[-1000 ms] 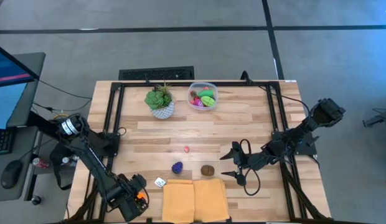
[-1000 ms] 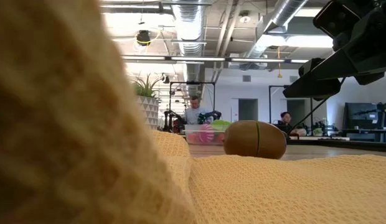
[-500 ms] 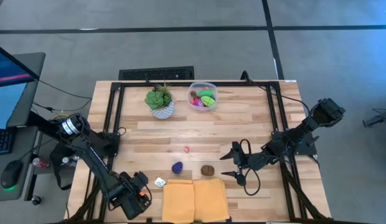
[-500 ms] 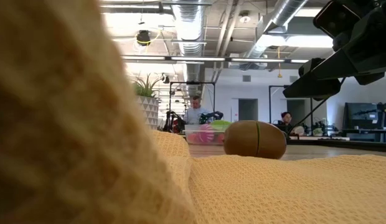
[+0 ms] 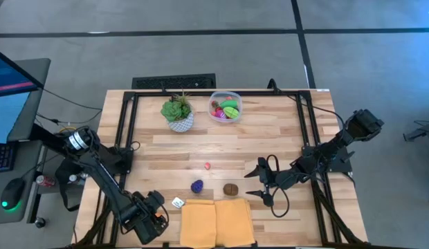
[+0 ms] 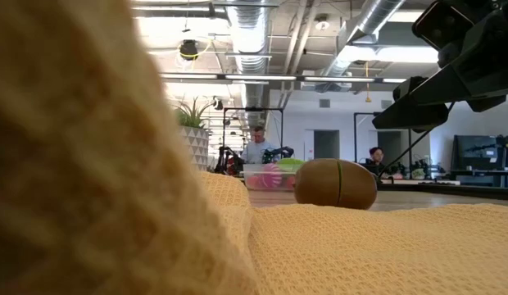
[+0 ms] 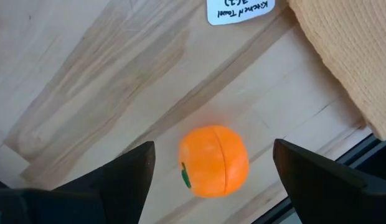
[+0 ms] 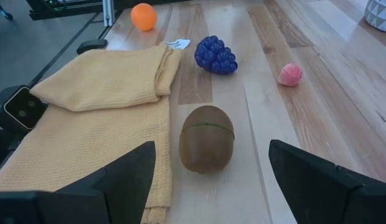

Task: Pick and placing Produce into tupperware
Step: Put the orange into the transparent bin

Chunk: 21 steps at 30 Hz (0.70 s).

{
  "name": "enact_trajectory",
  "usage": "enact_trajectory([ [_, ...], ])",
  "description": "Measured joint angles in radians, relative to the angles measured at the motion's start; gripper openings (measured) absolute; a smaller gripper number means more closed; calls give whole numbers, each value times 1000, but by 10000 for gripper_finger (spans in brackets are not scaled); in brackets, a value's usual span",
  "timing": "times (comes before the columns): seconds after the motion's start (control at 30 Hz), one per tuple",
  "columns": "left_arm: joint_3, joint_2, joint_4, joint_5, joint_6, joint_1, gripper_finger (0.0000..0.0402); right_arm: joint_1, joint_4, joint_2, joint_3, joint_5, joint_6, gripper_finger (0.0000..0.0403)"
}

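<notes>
almost nothing differs from a second ago: both arms stay where they were, and only the left gripper [image 7: 208, 163] has crept slightly inward along the near table edge. it hangs with its jaws spread wide and empty, and the orange toy fruit [image 7: 213, 161] lies on the bare wood right between its fingers [image 7: 132, 171], not touched yet. a white label [image 7: 240, 10] and the folded yellow cloth [image 7: 345, 59] lie just beyond it.

the right gripper [image 8: 208, 163] is just as still, jaws wide apart and holding nothing, with the brown kiwi [image 8: 207, 138] straight ahead of its fingers, resting just off the cloth's edge. past the kiwi lie the purple grapes [image 8: 216, 55] and, off to one side, a small pink piece [image 8: 290, 74].

the tupperware [image 5: 225, 107] stands far from both grippers at the back of the table beside the plant pot [image 5: 178, 115], already holding green, pink and red produce.

that stillness reads as a pause before two grasps. four pieces look left to move, and each gripper seems lined up to close on its own.
</notes>
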Motion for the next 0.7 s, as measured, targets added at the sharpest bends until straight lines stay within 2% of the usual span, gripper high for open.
enact_trajectory([
  [0.37,1,6,14,11,-96,-26,316,0,-1,0,0,-1,7,336],
  [0.6,0,100,33,128,-81,-26,316,0,0,0,0,-23,18,336],
  [0.7,0,117,40,144,-57,-26,316,0,1,0,0,-23,19,336],
])
